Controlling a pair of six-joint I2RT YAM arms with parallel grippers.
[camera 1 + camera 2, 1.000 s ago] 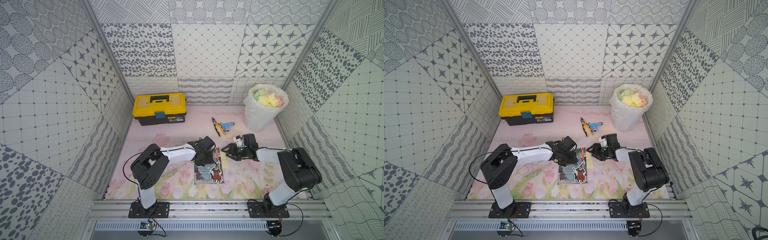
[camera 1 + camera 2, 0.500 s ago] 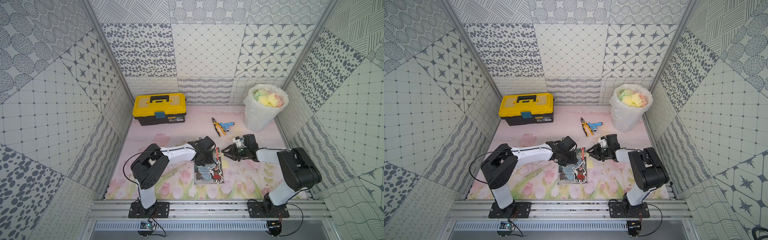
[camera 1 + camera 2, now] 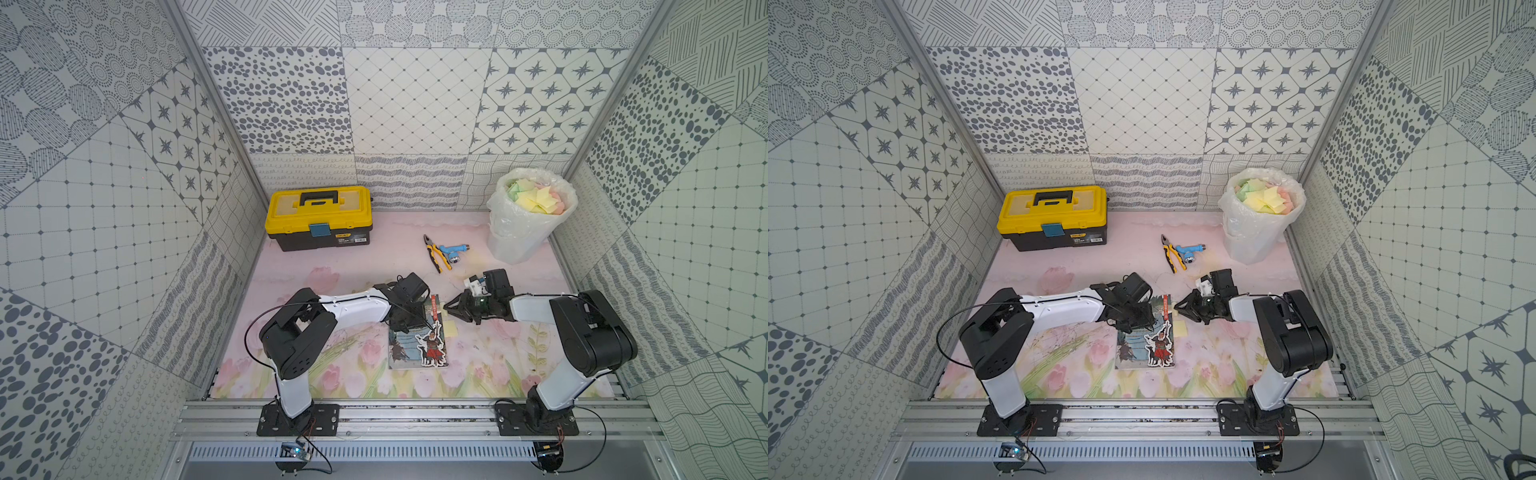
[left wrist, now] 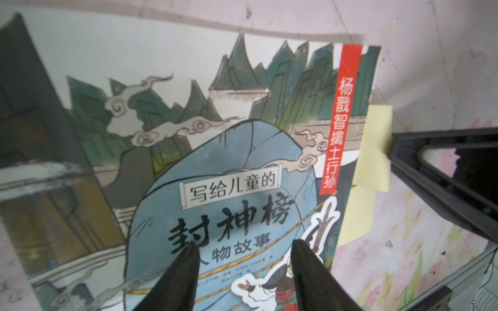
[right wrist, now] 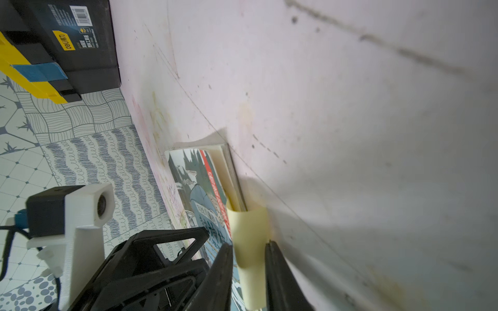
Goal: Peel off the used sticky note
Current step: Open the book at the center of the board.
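Observation:
A picture book [image 3: 417, 345] [image 4: 215, 161] lies flat on the floral mat. Two yellow sticky notes stick out from its right edge. My right gripper [image 3: 445, 308] [image 5: 248, 244] is shut on the upper sticky note [image 4: 376, 150] [image 5: 249, 231], which bulges between the two fingertips while its other end stays tucked among the pages. The lower note [image 4: 355, 215] lies flat on the mat. My left gripper [image 3: 409, 320] [image 4: 245, 244] is open, its two fingertips spread apart and standing on the book's cover near the far end.
A yellow and black toolbox [image 3: 320, 216] stands at the back left. Pliers [image 3: 434, 255] and a small blue tool [image 3: 453, 251] lie behind the book. A lined bin [image 3: 530, 220] with several used notes stands at the back right.
The right gripper's jaws have closed in on the upper sticky note at the book's edge. The left arm and the book have not moved.

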